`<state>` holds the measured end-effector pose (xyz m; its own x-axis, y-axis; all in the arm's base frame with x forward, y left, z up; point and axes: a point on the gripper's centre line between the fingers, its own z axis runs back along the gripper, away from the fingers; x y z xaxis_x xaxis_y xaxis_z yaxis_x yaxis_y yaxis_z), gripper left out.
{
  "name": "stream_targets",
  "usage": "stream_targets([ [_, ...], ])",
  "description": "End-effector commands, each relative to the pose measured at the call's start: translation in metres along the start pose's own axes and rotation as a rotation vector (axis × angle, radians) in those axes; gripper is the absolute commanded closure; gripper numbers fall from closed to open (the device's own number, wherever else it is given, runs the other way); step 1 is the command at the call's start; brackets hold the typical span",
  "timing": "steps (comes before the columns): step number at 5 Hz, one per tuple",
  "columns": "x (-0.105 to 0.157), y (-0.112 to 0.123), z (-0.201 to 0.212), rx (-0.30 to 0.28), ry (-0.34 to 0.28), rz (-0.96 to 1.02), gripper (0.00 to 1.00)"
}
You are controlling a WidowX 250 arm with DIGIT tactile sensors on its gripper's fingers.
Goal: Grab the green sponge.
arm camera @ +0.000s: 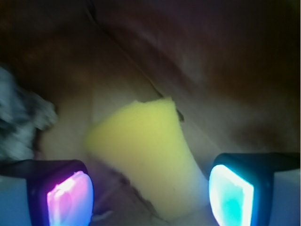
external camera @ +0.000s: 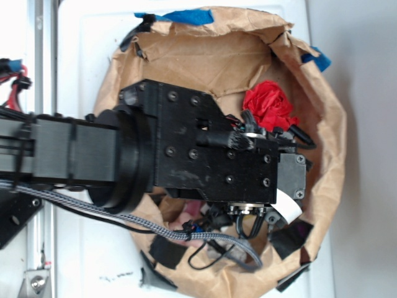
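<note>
Crumpled brown paper [external camera: 205, 56] lines the bin under the arm. Seen from the wrist, the green sponge [arm camera: 146, 155] lies between the gripper [arm camera: 150, 197]'s wide-spread pads [arm camera: 70, 197], untouched.

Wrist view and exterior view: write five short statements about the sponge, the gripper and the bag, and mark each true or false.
1. In the wrist view the green sponge lies between the two lit fingertips. True.
2. The gripper is shut on the sponge. False: its jaws stand apart, with the sponge between them and no contact visible.
3. The sponge looks bright yellow. True.
4. In the exterior view the crumpled red paper ball lies outside the brown paper bag. False: it sits inside the bag, beside the robot's black wrist.
5. The sponge shows plainly in the exterior view. False: the arm covers that spot and no sponge shows there.
</note>
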<state>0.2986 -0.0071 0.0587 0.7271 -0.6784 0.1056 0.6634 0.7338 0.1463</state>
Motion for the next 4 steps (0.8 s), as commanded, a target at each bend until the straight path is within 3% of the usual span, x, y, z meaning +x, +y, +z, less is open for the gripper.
stream_targets([
  [1,0.0138,-0.0057,-0.0148,0.057,0.017,-0.007,0.0],
  [2,0.0154,-0.0043,-0.0166,0.047,0.015,0.014,0.67],
  [3,0.0158,-0.0024,-0.0152,0.037,0.007,0.036,1.0],
  [4,0.0161,-0.0012,-0.014,0.025,0.001,0.05,1.0],
])
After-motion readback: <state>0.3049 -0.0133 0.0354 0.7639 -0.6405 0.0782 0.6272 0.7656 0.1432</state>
